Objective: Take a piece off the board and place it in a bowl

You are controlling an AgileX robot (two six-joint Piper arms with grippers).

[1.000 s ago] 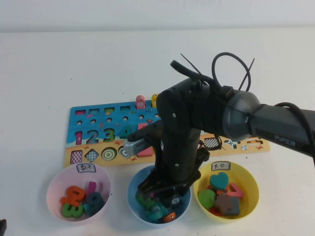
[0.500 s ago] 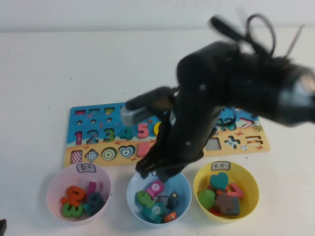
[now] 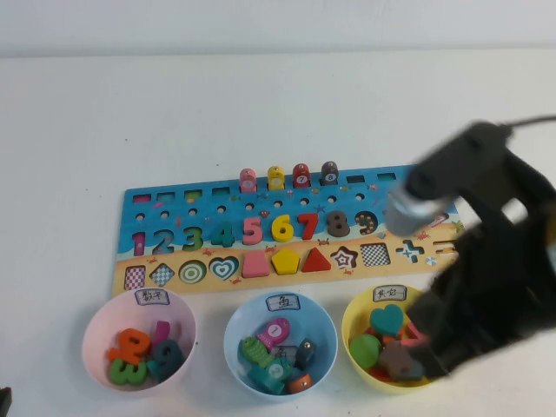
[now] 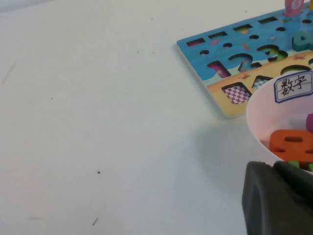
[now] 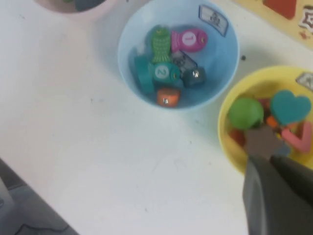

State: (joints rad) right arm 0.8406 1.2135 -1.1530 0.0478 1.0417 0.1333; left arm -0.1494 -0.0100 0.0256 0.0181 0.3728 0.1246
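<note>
A: What does the high view give that the wrist cameras do not?

B: The whole board (image 3: 287, 230), lying flat across the table (image 3: 130, 113), with three bowls in a row on its near side. Only here do four pegs show standing along the board's far edge: pink (image 3: 248, 181), yellow (image 3: 275, 177), red (image 3: 301, 175) and dark grey-brown (image 3: 329, 173). The right arm shows as a dark blur over the yellow bowl (image 3: 356, 317).

A: And the wrist views?

B: The right wrist view looks straight down into the light blue bowl (image 5: 132, 34). The left wrist view shows just one corner of the board and the pink bowl's (image 4: 259, 127) rim with its label.

A: What is in the bowls?

B: The light blue bowl holds about six pieces: a green fish (image 5: 159, 44), a pink fish (image 5: 189, 40), a teal piece marked 2 (image 5: 157, 73), an orange piece (image 5: 166, 97), a grey piece, and the dark teal peg (image 5: 194, 77), lying among them. The pink bowl holds number pieces in orange, green, teal and magenta. The yellow bowl holds a teal heart (image 5: 290, 106), a green disc (image 5: 245, 111), a brownish star (image 5: 264, 141) and pink and orange shapes.

A: The grippers?

B: The right gripper (image 5: 274, 196) hangs above the near edge of the yellow bowl; I cannot tell how its fingers stand or whether it carries anything. The left gripper (image 4: 276, 198) sits low beside the pink bowl; its fingers are likewise unclear.
</note>
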